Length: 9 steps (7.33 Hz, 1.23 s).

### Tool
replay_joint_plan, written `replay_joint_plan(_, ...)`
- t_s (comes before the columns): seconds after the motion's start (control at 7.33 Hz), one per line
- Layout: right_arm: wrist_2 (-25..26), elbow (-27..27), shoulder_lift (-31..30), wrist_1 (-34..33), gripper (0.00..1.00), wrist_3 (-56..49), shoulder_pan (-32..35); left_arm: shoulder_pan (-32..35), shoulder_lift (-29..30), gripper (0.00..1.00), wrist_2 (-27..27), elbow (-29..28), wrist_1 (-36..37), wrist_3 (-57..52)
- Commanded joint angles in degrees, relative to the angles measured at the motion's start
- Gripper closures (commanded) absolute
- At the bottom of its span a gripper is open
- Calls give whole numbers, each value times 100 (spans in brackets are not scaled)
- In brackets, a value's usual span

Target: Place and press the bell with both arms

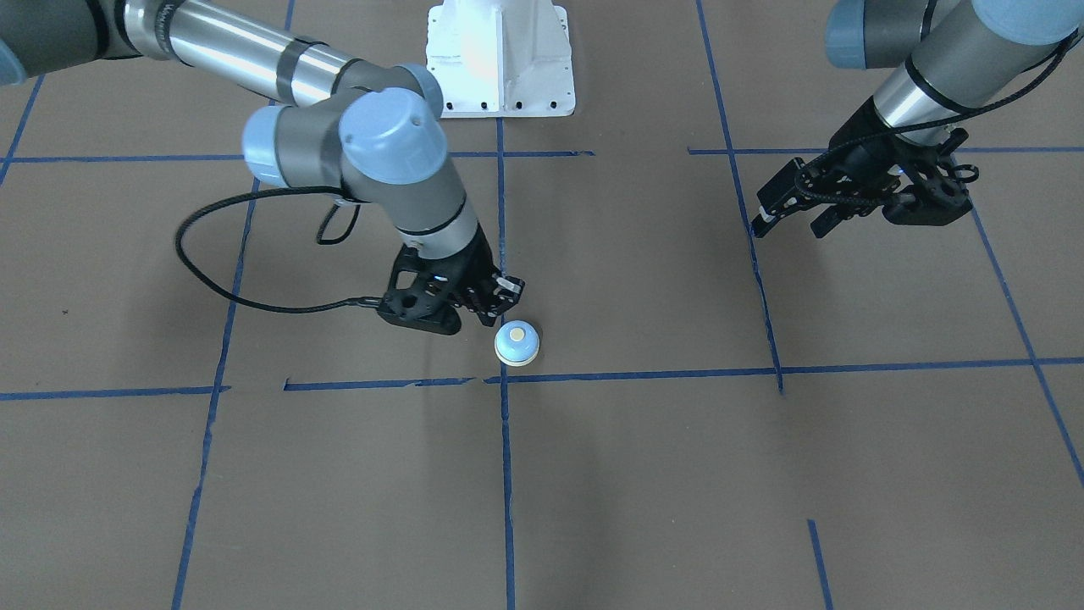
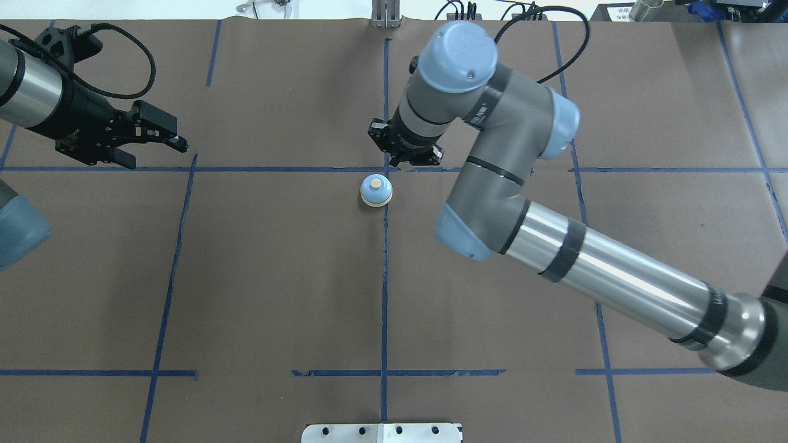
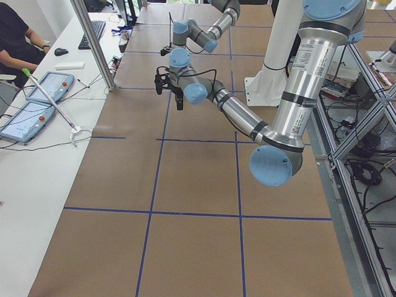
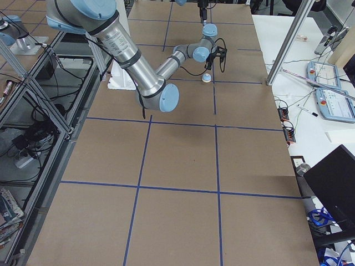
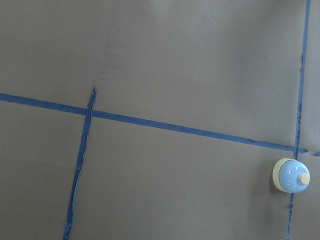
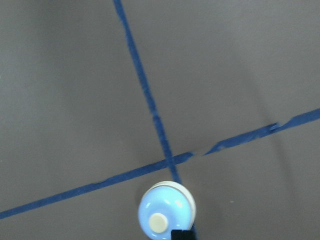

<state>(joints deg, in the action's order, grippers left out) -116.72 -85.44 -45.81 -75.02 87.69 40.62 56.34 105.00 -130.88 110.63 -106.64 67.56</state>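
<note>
Overhead exterior — light, rigid, slick-domed bell (image 2: 375, 189); best gripped low, at base ring (image 2: 375, 202). Right gripper (image 1: 501, 301) jaws seemingly together, left gripper (image 2: 178, 141) jaws apart.

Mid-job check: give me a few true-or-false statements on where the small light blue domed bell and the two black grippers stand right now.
1. The small light blue domed bell with its cream base stands upright on the brown table cover, held by no gripper. True.
2. The black left gripper is shut on the bell. False: its jaws are apart, it holds nothing, and it hangs far off to the side.
3. The black right gripper is the one nearer the bell. True.
4. The bell sits in the middle of a square, far from any blue tape lines. False: it sits right beside a crossing of them.
</note>
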Motion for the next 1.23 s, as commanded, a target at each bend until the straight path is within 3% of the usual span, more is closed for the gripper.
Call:
replay_joint_plan(0.0, -1066, -1365, -1494, -4, 94, -372, 1151, 17, -67, 1, 36, -111, 12, -450)
replay_joint_plan(0.14, -1725, -1614, -2188, -4, 47, -1333, 1854, 183, -181, 1, 45, -233, 73, -1142)
replay_joint_plan(0.27, -2045, -1747, -2908, 5, 1, -2378, 2505, 515, -373, 1, 45, -435, 108, -2080)
replay_joint_plan(0.68, -2127, -1652, -4240, -265, 0, -5533, 3992, 1692, -847, 1, 28, -1181, 117, -4864)
replay_joint_plan(0.95, -2040, -1563, -4725, -1115, 0, -7844, 4838, 2562, -928, 0, 19, -1927, 152, -6903)
replay_joint_plan(1.09, -2030, -1598, -4735, -1581, 0, -8664, 5293, 3019, -920, 0, 1, -2253, 527, -7741)
